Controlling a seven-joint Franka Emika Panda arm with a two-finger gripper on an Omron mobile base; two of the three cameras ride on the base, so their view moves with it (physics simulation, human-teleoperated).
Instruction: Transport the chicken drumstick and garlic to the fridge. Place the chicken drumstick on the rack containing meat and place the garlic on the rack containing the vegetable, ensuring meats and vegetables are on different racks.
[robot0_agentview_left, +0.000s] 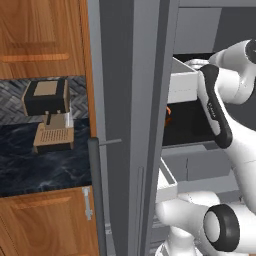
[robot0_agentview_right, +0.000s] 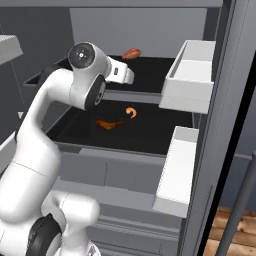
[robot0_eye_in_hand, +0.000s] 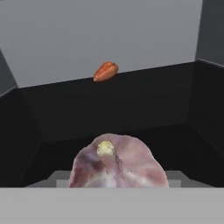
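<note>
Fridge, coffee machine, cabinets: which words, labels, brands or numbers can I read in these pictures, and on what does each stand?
None: no text, number or sign is readable.
Fridge: plain grey, no brand.
Coffee machine: no label.
Garlic and door bins: unmarked.

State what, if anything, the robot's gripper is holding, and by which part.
The garlic sits right at the gripper, apparently held over the fridge's upper rack. The fingers are hidden behind the bulb, so the exact place of the hold cannot be told.
</note>
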